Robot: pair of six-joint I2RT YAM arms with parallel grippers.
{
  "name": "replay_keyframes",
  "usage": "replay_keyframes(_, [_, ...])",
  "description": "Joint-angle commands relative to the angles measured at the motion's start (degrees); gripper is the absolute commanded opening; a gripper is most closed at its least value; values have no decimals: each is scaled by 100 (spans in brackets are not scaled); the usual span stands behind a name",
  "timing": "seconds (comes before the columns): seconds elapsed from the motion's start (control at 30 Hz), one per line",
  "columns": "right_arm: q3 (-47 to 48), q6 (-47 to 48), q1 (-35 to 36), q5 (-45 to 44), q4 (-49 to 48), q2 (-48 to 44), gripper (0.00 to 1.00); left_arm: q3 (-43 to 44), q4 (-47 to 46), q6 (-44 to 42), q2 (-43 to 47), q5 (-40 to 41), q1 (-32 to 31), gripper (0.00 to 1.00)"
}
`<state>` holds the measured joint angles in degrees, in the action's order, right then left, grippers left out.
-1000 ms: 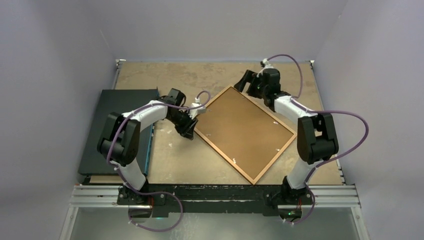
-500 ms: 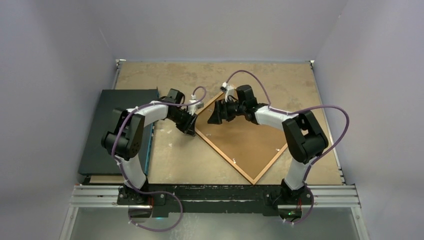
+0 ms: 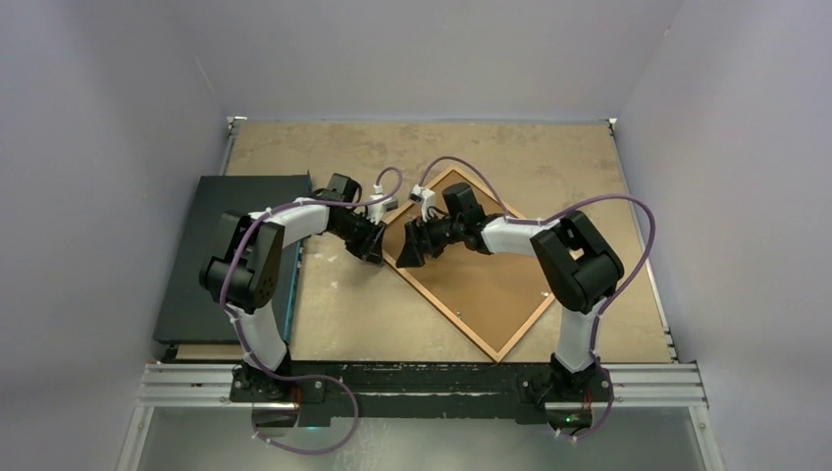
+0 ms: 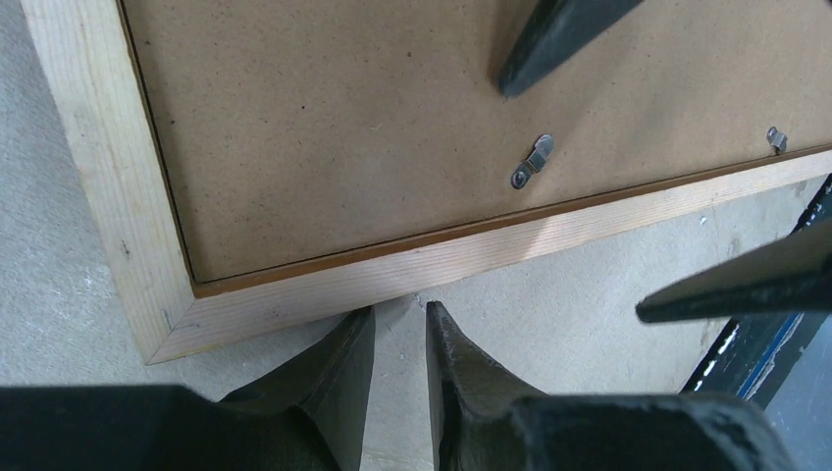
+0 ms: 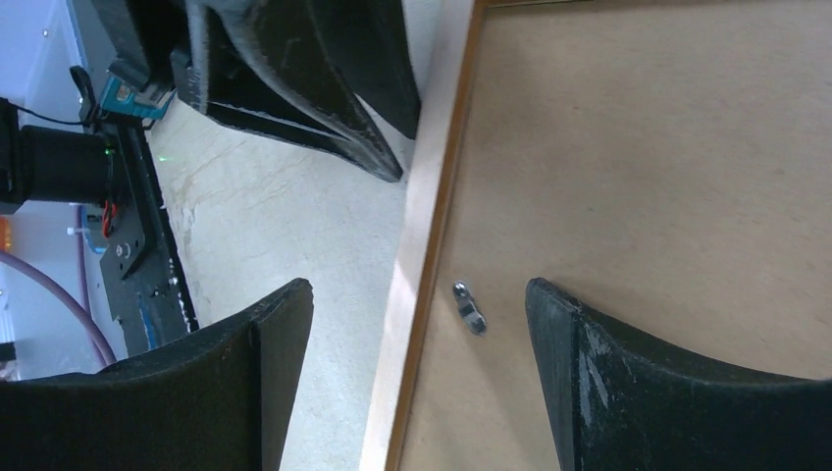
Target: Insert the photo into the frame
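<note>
While the frame (image 4: 442,263) lies back-up on the table (image 3: 334,314), its long axis running from far left to near right, the left gripper (image 4: 397,319) sits just outside its left corner, jaws narrow with nothing between them. The right gripper (image 5: 417,289) hangs over the rail nearby. It is spread wide and empty, and straddles the wood beside a clip (image 5: 469,307) on the backing board (image 3: 481,270).

A robotics lab test cell.
Plain pale walls (image 3: 98,147) box in a scuffed, stained counter (image 3: 324,324) at 9, 12 and 3 o'clock. At 6 o'clock an aluminium rail (image 3: 186,385) carries two black-and-white arms (image 3: 245,265) bolted side by side, with purple cables (image 3: 643,211) looping off them. A small green light (image 3: 572,420) glows at the left arm's base.
</note>
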<state>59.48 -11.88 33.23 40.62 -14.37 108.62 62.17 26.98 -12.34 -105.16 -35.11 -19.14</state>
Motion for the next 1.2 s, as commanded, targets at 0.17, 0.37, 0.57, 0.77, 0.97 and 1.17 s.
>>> replay_keyframes(0.17, [24,139,310,-106,16,224,79,-52,-105,79,-156,110,40,24])
replay_keyframes(0.37, [-183,117,333,-333,10,38,77,-65,-132,83,-156,106,42,24])
replay_keyframes(0.57, [-310,108,333,-401,59,-118,75,-81,-147,87,-117,135,42,24])
replay_keyframes(0.77, [-542,52,342,-376,41,-349,74,-100,-158,94,-124,149,42,24])
replay_keyframes(0.97, [-621,28,403,-303,36,-394,73,-96,-176,100,-110,162,40,24])
replay_keyframes(1.17, [-615,-6,517,-226,-10,-315,73,-109,-180,115,-76,163,37,24])
